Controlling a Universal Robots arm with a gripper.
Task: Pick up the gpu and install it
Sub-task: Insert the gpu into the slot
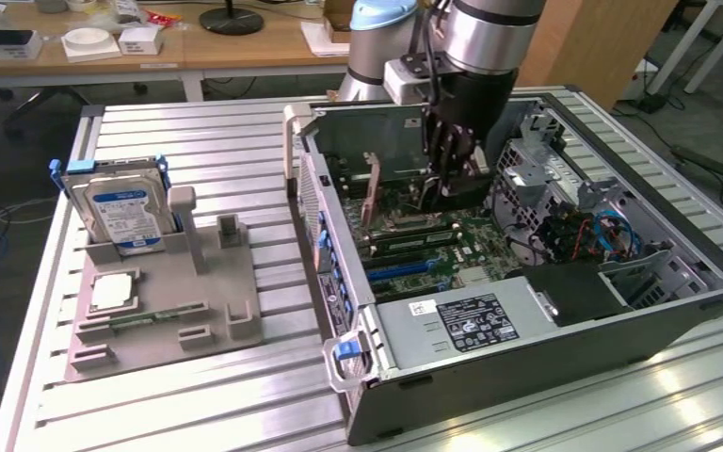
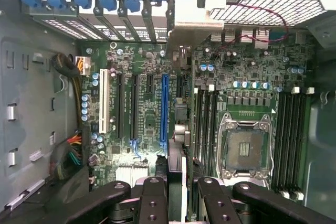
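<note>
Claw [image 2: 176, 195] clamped on the gpu [image 2: 179, 129], which sits edge-on over the motherboard [image 2: 142, 61], just beside the blue slot [image 2: 164, 108]. I judge seating needs the card upright, with its edge parallel to the slot and its bracket at the case's rear wall.

**Item: gpu** [image 2: 177, 161]. One unit.

- Form: thin flat card. The wrist view shows it edge-on as a narrow dark strip, so its faces and its cooler cannot be made out.
- End fitting: silver metal bracket [image 2: 193, 30], bent flat at its top. It is held clear of the case's rear row of slot openings [image 2: 131, 24].
- Pose: standing on its long edge and running parallel to the motherboard's expansion slots.
- Location: inside the open computer case, just beside the long blue slot [image 2: 164, 106], on the processor-socket side.
- State: gripped between the fingers of the tool [image 2: 181, 184]. Whether its lower edge is seated in a slot cannot be told.
</note>
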